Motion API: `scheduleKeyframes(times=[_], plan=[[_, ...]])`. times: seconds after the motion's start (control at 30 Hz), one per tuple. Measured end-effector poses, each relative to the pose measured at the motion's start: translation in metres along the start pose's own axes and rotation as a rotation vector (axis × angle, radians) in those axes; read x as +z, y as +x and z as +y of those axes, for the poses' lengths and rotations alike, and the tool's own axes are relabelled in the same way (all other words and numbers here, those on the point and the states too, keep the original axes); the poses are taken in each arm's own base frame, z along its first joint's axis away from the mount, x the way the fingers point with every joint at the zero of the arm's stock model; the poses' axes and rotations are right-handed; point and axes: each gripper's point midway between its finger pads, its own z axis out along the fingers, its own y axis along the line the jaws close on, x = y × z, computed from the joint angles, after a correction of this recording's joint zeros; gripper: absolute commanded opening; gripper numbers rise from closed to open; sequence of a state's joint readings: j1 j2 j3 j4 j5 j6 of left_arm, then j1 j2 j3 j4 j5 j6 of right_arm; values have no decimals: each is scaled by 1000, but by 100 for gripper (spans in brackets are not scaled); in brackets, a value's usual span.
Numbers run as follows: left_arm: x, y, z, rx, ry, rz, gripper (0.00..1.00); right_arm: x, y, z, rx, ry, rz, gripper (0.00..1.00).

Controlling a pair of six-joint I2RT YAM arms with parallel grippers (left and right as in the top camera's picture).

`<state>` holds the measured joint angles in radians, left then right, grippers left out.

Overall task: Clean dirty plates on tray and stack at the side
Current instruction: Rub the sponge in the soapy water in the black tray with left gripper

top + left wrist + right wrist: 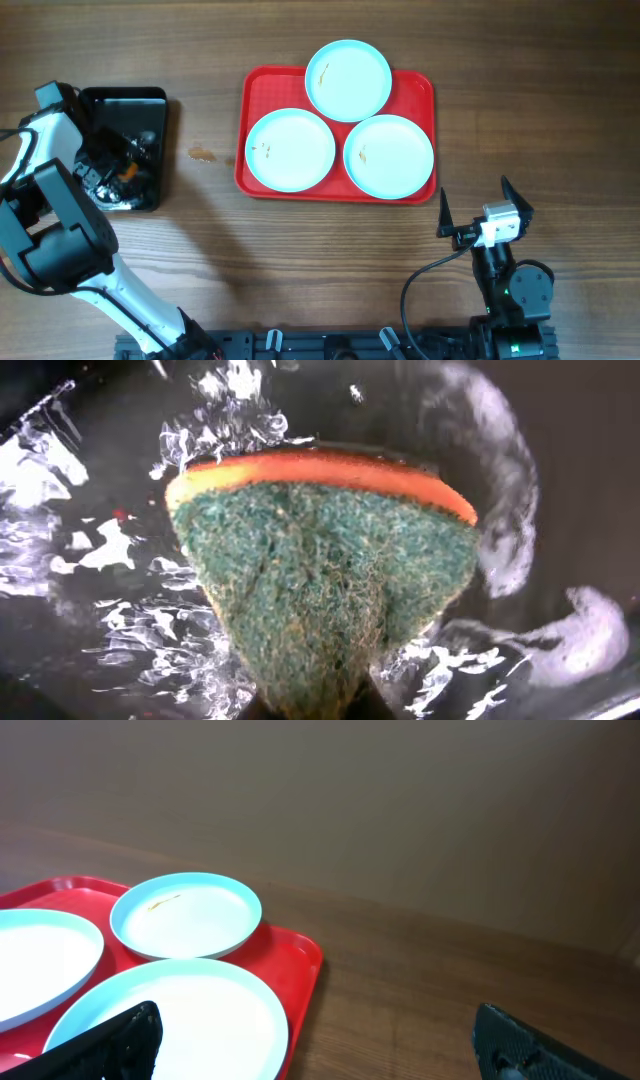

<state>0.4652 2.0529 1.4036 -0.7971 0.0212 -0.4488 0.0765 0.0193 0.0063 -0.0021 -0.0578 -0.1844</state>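
My left fingers are down in the black tray at the left edge of the surface, pinched on a green-and-orange sponge. The tray is wet under it, and the sponge hides the fingers in the wrist view. My right fingers are spread wide and empty, right of the middle of the surface. Three plates with faint brown smears sit on the red tray, far middle; the farthest overhangs its rim.

black tray, green-orange sponge, wooden table
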Motion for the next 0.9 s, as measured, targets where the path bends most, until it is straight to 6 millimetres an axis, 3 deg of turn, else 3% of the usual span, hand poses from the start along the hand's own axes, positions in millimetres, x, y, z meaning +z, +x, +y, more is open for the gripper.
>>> scheduleKeyframes(times=[0.03, 0.4, 0.47, 0.5, 0.53, 0.63, 0.67, 0.9], plan=[[0, 0, 0, 0, 2, 1, 100, 0, 0, 0, 0, 0, 0, 100], [-1, -7, -5, -2, 20, -30, 98, 0, 0, 0, 0, 0, 0, 100], [-1, -9, -6, -3, 24, -37, 84, 0, 0, 0, 0, 0, 0, 100], [-1, -10, -6, -5, 25, -40, 70, 0, 0, 0, 0, 0, 0, 100], [-1, -10, -6, 1, 23, -42, 51, 0, 0, 0, 0, 0, 0, 100], [-1, -12, -6, -4, 25, -49, 11, 0, 0, 0, 0, 0, 0, 100], [-1, -12, -6, -4, 23, -51, 4, 0, 0, 0, 0, 0, 0, 100], [-1, -13, -5, -1, 20, -53, 4, 0, 0, 0, 0, 0, 0, 100]])
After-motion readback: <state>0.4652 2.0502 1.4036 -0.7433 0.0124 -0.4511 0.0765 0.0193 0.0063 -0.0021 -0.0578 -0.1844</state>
